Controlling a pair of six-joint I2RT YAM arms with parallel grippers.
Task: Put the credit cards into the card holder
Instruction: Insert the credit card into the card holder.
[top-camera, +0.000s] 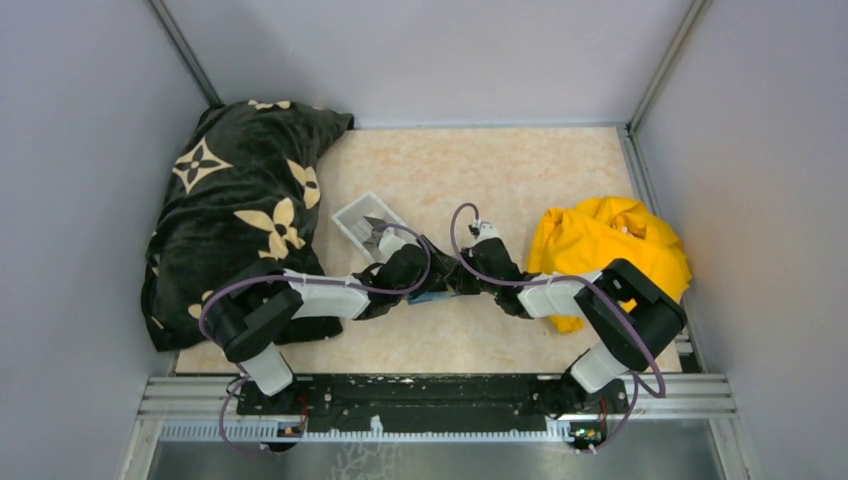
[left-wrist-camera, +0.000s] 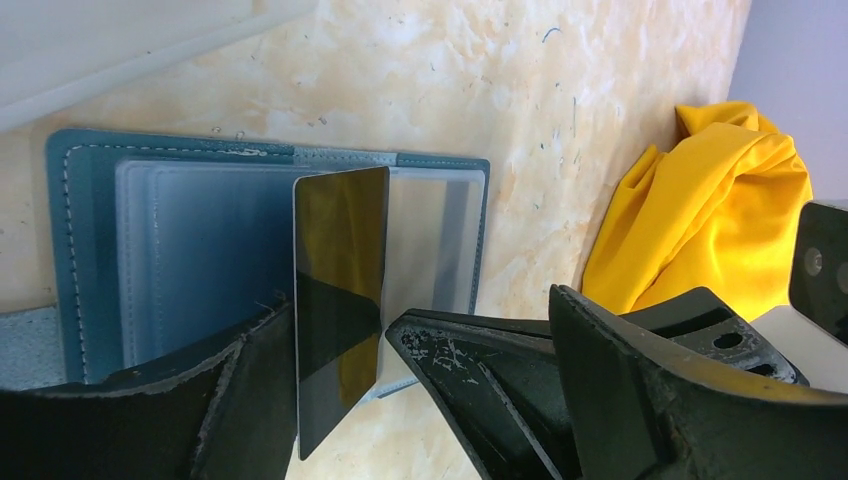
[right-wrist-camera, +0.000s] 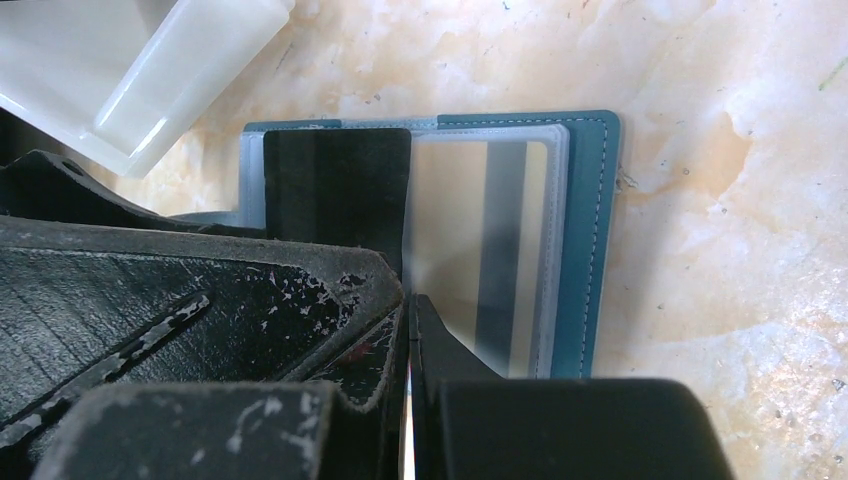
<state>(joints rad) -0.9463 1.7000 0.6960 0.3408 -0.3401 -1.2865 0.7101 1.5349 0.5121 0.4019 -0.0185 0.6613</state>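
From above, the card holder (top-camera: 430, 298) lies on the bench (top-camera: 520, 180), mostly hidden where the two arms meet. It is between a black flowery blanket (top-camera: 240, 210) and a yellow cloth (top-camera: 600, 240).

The left wrist view shows the holder open and flat. The left gripper (left-wrist-camera: 340, 320) is open around a yellow credit card (left-wrist-camera: 340, 250), which stands up over the clear pockets.

In the right wrist view, the right gripper (right-wrist-camera: 408, 300) is squeezed together over the holder. There is a thin pale line between its fingers, and I cannot tell what that is
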